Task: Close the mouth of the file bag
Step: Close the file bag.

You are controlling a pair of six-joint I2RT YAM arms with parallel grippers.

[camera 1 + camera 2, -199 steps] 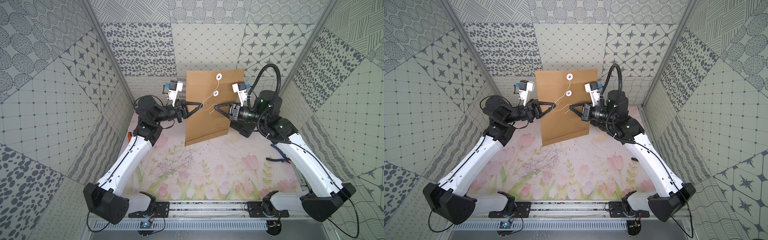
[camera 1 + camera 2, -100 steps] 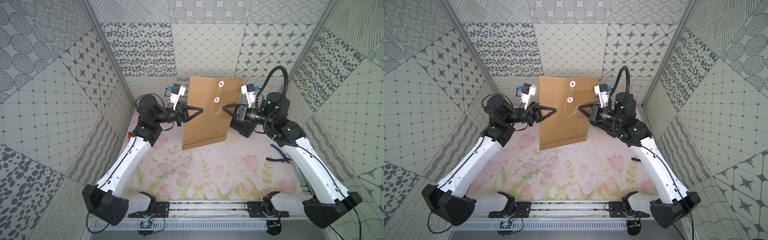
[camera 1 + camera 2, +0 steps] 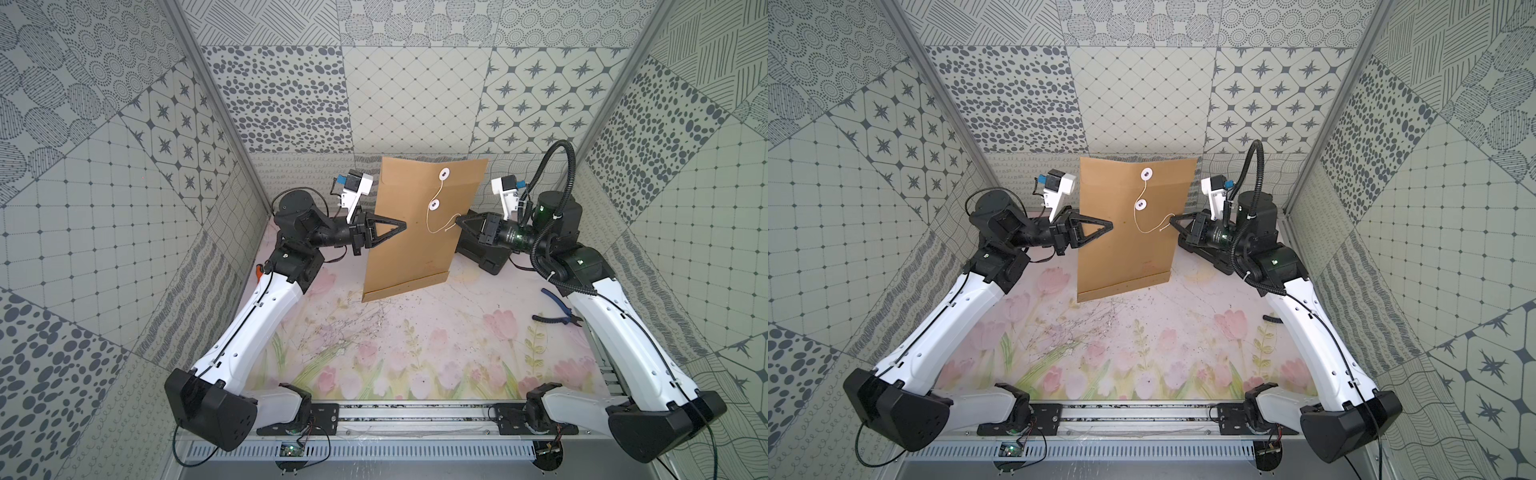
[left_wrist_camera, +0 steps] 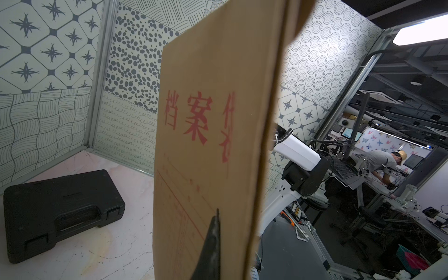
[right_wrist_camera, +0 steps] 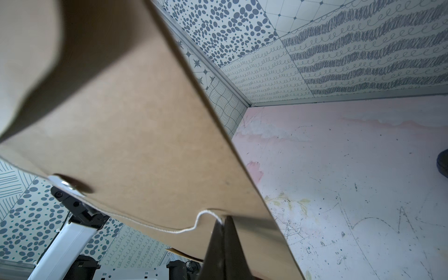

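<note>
While both arms reach in over the flowered desk [image 3: 415, 353], the file bag [image 3: 419, 249] stands on end between them, long axis upright and leaning a little, button face towards the rail the arms are mounted on. Whether its lower edge touches the desk I cannot tell.

From one side the left end effector [image 3: 401, 226] is clamped shut over the bag's edge, one finger on each face, and seems to be what keeps it up. Opposite, the right end effector [image 3: 458, 219] is pinched tight at the other edge, with only the free end of the string [image 5: 177, 231] between its tips.

On the bag's face the upper disc [image 3: 444, 173] sits on the flap, which looks folded down, and the lower disc [image 3: 435, 204] just beneath it. The string drops from the upper disc, passes beside the lower one and sags across to the right tips.

My guess is that winding comes next. The lower disc lies inward of those tips and slightly above them, so the right arm is the nearer one.
</note>
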